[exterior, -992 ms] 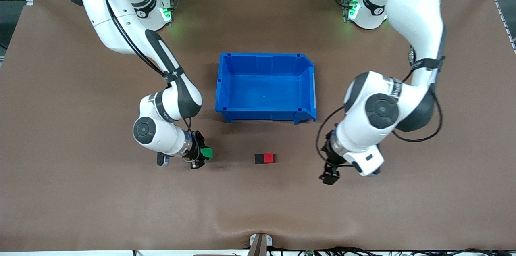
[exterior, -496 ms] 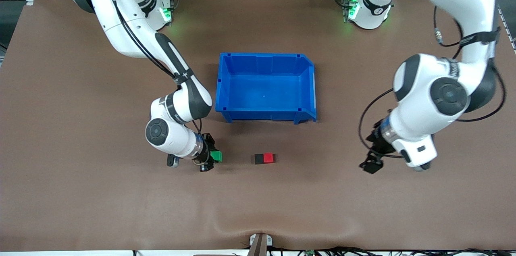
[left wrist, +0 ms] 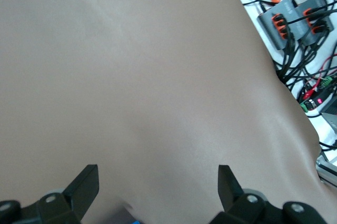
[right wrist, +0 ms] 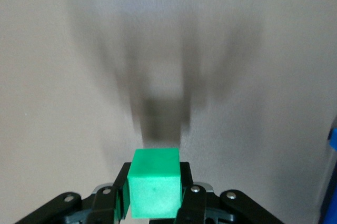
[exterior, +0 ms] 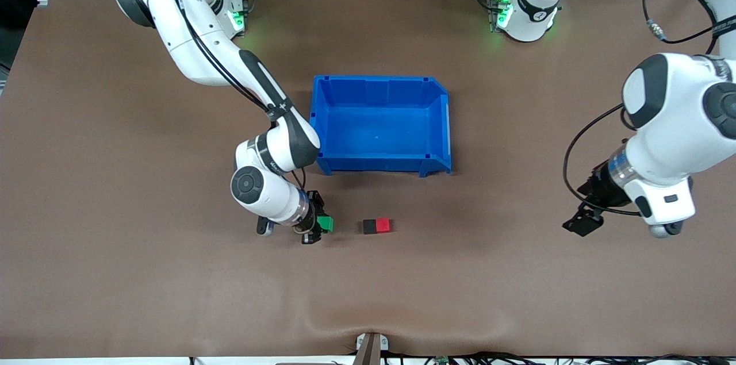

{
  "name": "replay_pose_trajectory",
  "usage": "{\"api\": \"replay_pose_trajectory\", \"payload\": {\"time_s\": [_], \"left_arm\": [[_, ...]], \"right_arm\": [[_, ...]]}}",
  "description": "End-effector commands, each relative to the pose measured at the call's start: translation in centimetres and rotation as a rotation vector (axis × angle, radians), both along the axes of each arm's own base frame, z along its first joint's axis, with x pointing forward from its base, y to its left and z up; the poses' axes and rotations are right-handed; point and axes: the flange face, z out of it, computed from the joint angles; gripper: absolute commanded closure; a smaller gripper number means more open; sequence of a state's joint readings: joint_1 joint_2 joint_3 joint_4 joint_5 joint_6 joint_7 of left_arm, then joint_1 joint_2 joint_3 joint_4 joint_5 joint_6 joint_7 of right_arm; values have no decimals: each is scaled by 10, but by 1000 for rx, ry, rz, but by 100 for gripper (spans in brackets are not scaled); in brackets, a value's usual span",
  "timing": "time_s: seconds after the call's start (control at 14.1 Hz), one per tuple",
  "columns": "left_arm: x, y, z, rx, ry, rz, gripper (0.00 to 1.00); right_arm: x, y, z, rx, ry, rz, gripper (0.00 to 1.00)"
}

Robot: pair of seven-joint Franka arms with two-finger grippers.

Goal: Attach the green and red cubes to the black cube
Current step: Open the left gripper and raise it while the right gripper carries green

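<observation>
Right hand (exterior: 319, 225) pinching green cube (exterior: 325, 223) over desk (exterior: 115, 273), near black cube (exterior: 369, 226). Red cube (exterior: 383, 225) touches black cube. Left hand (exterior: 582, 221) spread, holding nothing, over the desk's left-arm end.

Right arm reaches down from its base, elbow bent, wrist turned sideways – its right gripper (exterior: 319, 225) sits low over the tabletop (exterior: 172, 273) with the fingers clamped on the green cube (exterior: 325, 223). Left arm is swung out toward its own end – left gripper (exterior: 583, 221) hangs over bare tabletop, fingers spread wide, holding nothing.
</observation>
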State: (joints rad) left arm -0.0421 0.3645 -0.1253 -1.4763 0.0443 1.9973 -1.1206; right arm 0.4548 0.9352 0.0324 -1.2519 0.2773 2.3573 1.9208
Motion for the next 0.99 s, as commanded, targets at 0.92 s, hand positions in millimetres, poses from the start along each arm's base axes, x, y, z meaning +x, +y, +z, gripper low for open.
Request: {"api": "replay_pose_trajectory", "payload": {"time_s": [0.92], "left_arm": [[-104, 69, 111, 141, 60, -535, 0]], "right_arm": [[-1, 53, -15, 35, -21, -77, 100]]}}
